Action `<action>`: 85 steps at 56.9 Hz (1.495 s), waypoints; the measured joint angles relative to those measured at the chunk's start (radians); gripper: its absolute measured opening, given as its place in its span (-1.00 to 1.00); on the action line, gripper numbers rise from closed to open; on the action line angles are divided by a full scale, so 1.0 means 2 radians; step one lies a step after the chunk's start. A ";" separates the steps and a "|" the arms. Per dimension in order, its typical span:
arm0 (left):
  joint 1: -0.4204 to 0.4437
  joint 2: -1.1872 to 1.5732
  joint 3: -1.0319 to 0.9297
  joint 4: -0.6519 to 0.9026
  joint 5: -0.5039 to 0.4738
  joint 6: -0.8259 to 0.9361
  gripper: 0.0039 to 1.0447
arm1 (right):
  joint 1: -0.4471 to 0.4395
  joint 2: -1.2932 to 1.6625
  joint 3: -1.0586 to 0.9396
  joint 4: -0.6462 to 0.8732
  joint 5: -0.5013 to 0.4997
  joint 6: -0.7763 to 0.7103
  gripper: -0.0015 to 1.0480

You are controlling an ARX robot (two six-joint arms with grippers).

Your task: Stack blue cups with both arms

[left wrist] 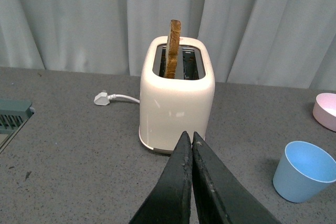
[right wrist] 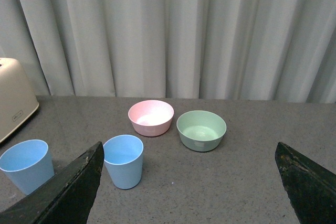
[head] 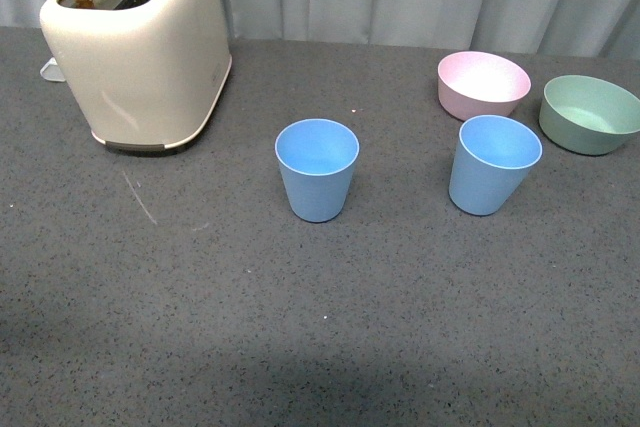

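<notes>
- Grey speckled tabletop [head: 400, 327].
- Cream toaster [head: 150, 57] at 10 o'clock.
- One blue cup [head: 317, 172] at centre; second blue cup [head: 492, 167] at 3 o'clock.
- Pink bowl [head: 483, 84] at 1 o'clock.
- Green bowl [head: 590, 114] at 2 o'clock.

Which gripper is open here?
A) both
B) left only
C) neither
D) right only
D. In its wrist view the right gripper has its fingers spread wide apart, while the left gripper has its fingers pressed together with nothing between them.
</notes>
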State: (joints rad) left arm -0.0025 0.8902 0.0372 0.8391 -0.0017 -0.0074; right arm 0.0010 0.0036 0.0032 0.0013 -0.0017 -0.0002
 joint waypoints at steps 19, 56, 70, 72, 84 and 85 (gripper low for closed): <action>0.000 -0.141 -0.009 -0.122 0.000 0.000 -0.93 | 0.000 0.000 0.000 0.000 0.000 0.000 0.81; 0.000 -0.301 -0.009 -0.274 0.000 0.000 -0.93 | 0.000 0.000 0.000 0.000 0.000 0.000 0.81; 0.000 -0.339 -0.009 -0.312 0.000 0.000 -0.93 | 0.000 0.000 0.000 0.000 0.000 0.000 0.81; 0.000 -0.343 -0.009 -0.316 0.000 0.000 -0.93 | 0.000 0.000 0.000 0.000 0.000 0.000 0.81; 0.000 -0.401 -0.009 -0.389 0.000 0.000 -0.93 | 0.000 0.000 0.000 0.000 0.000 0.000 0.81; 0.000 -0.408 -0.009 -0.398 0.001 0.000 -0.93 | 0.000 0.000 0.000 0.000 0.000 0.000 0.81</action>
State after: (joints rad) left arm -0.0025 0.0742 0.0189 0.0437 0.0006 -0.0074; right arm 0.0010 0.0040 0.0036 0.0013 -0.0017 0.0002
